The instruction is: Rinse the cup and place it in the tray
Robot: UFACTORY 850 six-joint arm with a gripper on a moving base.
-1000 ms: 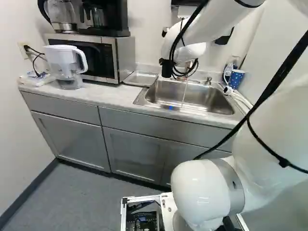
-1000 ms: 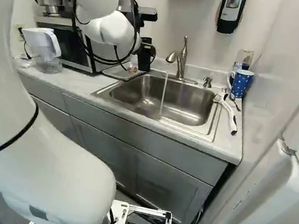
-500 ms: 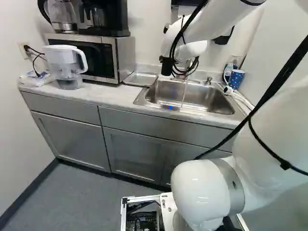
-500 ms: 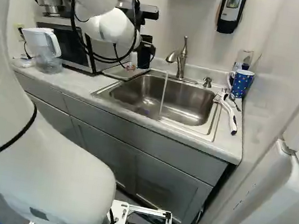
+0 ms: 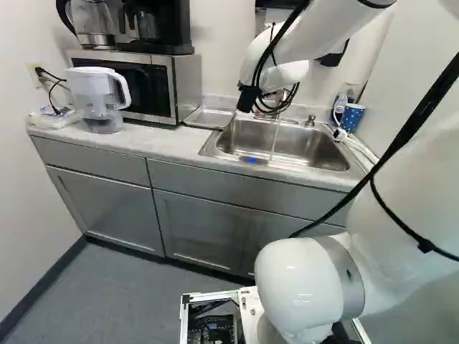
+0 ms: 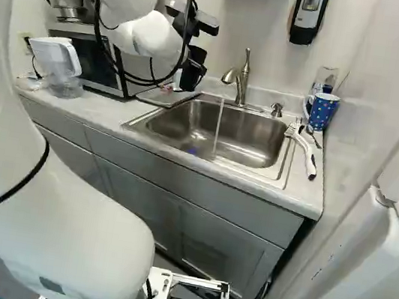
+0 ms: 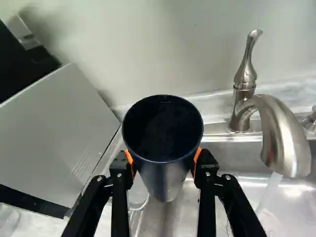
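The wrist view shows the gripper point(image 6: 190, 64) clamped on the cup point(image 7: 164, 170), orange pads point(image 7: 129, 157) against both sides. The cup's mouth faces back toward the wrist, its long axis narrowing away. It is dark navy, glossy; its interior is murky, its underside hidden.

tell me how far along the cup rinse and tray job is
Done: the cup is picked up and the faucet is running. In hand: the gripper holds the cup clear of the water stream; whether it has been rinsed, I can't tell. Left: setting it in the tray, plus the rinse if that hasn't happened.
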